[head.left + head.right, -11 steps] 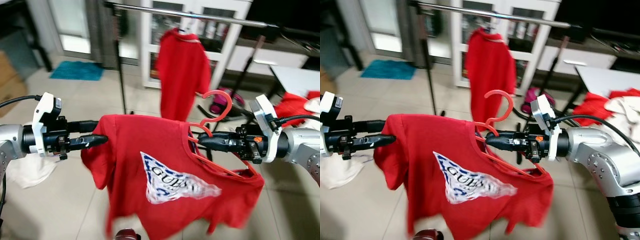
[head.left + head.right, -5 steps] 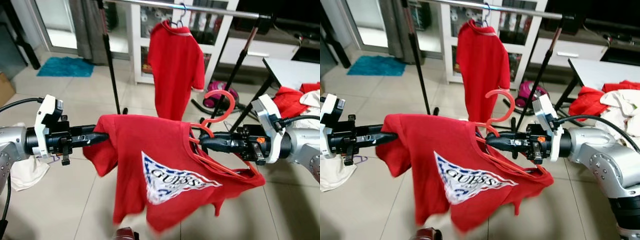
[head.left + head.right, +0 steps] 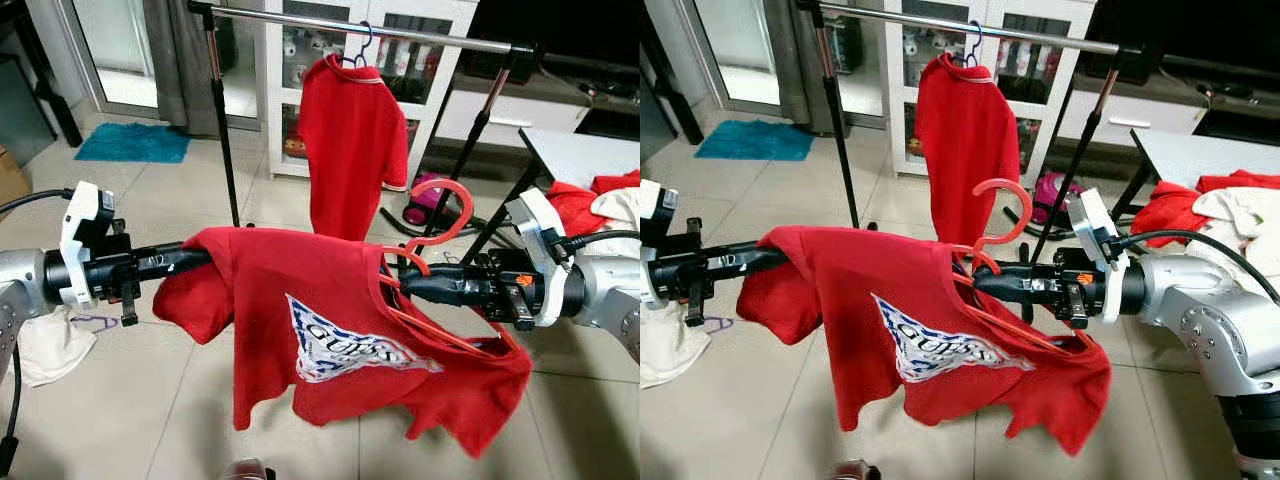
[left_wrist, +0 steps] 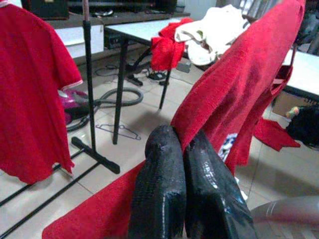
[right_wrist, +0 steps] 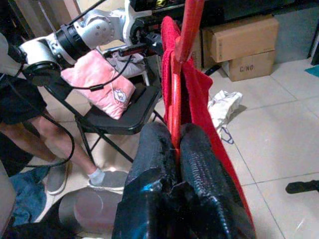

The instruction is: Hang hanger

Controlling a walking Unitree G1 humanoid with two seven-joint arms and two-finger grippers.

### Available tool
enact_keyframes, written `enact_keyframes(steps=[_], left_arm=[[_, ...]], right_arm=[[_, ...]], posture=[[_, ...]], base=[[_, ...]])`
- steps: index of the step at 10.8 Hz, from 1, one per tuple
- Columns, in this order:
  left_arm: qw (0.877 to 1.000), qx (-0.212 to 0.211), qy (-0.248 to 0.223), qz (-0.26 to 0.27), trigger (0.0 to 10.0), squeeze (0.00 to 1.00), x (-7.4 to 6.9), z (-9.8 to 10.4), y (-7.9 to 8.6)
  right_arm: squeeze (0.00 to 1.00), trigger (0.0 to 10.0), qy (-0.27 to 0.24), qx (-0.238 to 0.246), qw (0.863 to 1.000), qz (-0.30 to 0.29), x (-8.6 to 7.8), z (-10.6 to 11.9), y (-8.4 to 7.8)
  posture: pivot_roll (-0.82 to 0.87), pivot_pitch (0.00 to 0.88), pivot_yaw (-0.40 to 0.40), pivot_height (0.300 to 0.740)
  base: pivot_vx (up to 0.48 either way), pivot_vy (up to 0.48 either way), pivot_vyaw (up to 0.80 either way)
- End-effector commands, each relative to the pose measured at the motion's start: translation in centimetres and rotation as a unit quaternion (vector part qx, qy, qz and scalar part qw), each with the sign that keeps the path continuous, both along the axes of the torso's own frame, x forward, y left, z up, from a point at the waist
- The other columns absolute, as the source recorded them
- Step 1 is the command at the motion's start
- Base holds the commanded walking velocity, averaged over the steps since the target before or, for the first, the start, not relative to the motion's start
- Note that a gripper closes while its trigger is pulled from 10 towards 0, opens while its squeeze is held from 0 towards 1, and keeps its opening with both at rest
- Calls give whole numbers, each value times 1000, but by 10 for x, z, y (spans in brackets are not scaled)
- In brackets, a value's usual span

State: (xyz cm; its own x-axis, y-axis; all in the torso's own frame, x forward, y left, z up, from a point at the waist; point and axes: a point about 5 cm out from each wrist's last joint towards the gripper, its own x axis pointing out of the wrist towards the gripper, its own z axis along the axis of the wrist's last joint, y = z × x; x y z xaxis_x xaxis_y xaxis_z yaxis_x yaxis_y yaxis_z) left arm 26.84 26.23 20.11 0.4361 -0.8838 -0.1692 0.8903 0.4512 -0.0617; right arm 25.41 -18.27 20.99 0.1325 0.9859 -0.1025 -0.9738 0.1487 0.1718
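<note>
My arms are silver metal tubes, each ending in a black wrist block capped by a white camera housing fed by a black cable. The left hand (image 3: 190, 258) and right hand (image 3: 408, 285) each carry two long, textured black fingers.

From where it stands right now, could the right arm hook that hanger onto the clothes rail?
Probably not yet. The right gripper holds the hanger low, well short of the rail, though nothing blocks the way.
</note>
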Motion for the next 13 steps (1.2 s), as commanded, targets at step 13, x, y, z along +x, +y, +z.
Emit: enact_keyframes(steps=[13], left_arm=[[905, -85, -112, 402, 0, 0, 18, 24, 75]], right_arm=[[0, 10000, -12, -1, 999, -43, 3, 7, -10]], posture=[[97, 21, -52, 740]], base=[[0, 0, 0]])
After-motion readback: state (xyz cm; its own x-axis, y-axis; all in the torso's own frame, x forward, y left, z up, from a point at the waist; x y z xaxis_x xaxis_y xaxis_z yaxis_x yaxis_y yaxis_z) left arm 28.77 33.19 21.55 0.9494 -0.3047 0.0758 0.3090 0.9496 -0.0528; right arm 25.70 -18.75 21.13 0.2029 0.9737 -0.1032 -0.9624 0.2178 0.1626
